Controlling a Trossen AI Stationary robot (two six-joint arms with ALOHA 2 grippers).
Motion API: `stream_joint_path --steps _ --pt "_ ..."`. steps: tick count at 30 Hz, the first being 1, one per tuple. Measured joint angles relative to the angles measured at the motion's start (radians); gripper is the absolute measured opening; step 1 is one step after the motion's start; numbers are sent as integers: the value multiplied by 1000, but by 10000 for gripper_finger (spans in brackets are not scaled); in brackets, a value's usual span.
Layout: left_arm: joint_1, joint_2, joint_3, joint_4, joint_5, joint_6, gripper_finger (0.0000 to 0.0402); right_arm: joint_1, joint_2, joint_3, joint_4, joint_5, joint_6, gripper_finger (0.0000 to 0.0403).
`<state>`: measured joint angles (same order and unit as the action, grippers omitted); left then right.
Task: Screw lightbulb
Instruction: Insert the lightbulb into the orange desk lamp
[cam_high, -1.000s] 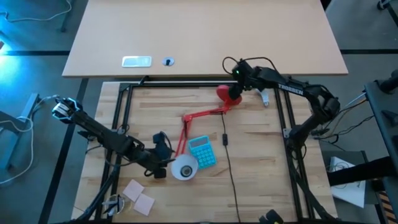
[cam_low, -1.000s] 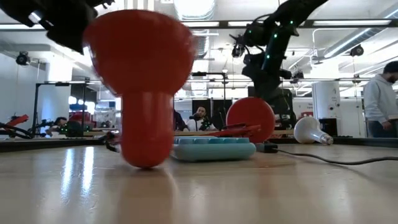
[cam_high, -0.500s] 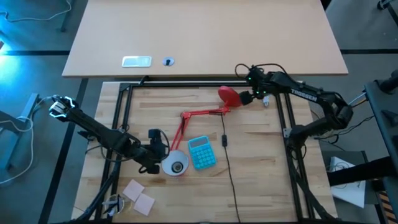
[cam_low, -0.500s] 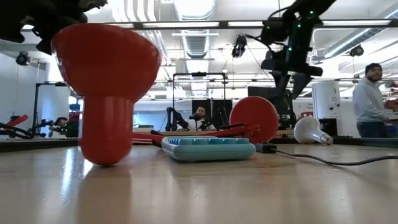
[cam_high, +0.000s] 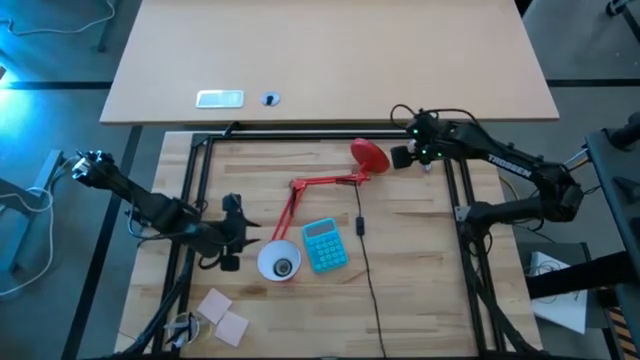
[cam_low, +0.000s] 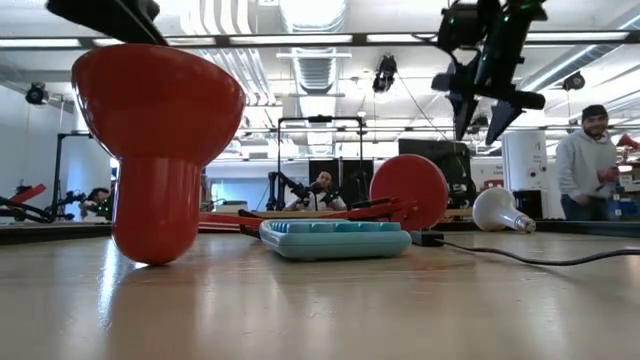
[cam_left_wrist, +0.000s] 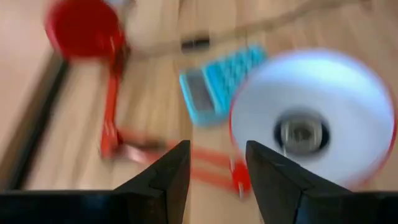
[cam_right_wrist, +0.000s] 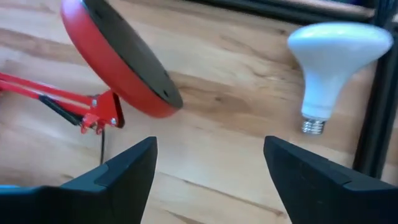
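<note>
The small white pear-shaped lightbulb (cam_right_wrist: 336, 59) lies on its side on the pale wooden table (cam_high: 420, 250), at the upper right of the high view, close by the black frame rail (cam_high: 452, 200). In the low view it rests at the right (cam_low: 503, 211), dome to the left.

The right gripper (cam_high: 412, 156) hangs above the table between that bulb and the round red lamp base (cam_high: 368, 154), which stands tilted on its edge. Its two dark fingers (cam_right_wrist: 124, 171) are spread wide with nothing between them; the low view shows it up near the top right (cam_low: 480, 118), clear of the table.

The left gripper (cam_high: 236, 232) sits at the lower left of the high view, just beside the red lamp shade with its white inside (cam_high: 279, 262), which rests mouth upward. Its fingers (cam_left_wrist: 171, 171) are parted and hold nothing. The empty grey socket (cam_left_wrist: 301, 132) shows in the shade's middle.

A thin red jointed lamp arm (cam_high: 318, 185) runs from base to shade. A light blue calculator (cam_high: 325, 244) lies just right of the shade, with a black cord (cam_high: 368, 262) beyond it.
</note>
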<state>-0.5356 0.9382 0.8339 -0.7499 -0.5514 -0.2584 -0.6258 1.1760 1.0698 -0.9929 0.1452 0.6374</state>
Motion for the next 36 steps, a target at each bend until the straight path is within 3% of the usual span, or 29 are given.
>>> stream_joint_path --steps 4,11,15,20,26,36 --pt "-7 -61 -47 -58 98 -179 146 -18 -9 -27 13 11 1 299" --pt "-29 -75 -243 104 152 -250 146 -178 75 -139 120 14 -46 290" --pt "-29 -34 -320 228 151 -269 146 -253 139 -158 115 95 -132 278" --pt "-27 53 -378 524 111 -191 146 -294 243 -169 202 116 -265 273" --pt "-17 217 -359 767 90 -92 146 -315 360 -189 287 148 -294 280" --pt "-7 403 -186 791 34 56 146 -314 392 -197 337 196 -224 268"
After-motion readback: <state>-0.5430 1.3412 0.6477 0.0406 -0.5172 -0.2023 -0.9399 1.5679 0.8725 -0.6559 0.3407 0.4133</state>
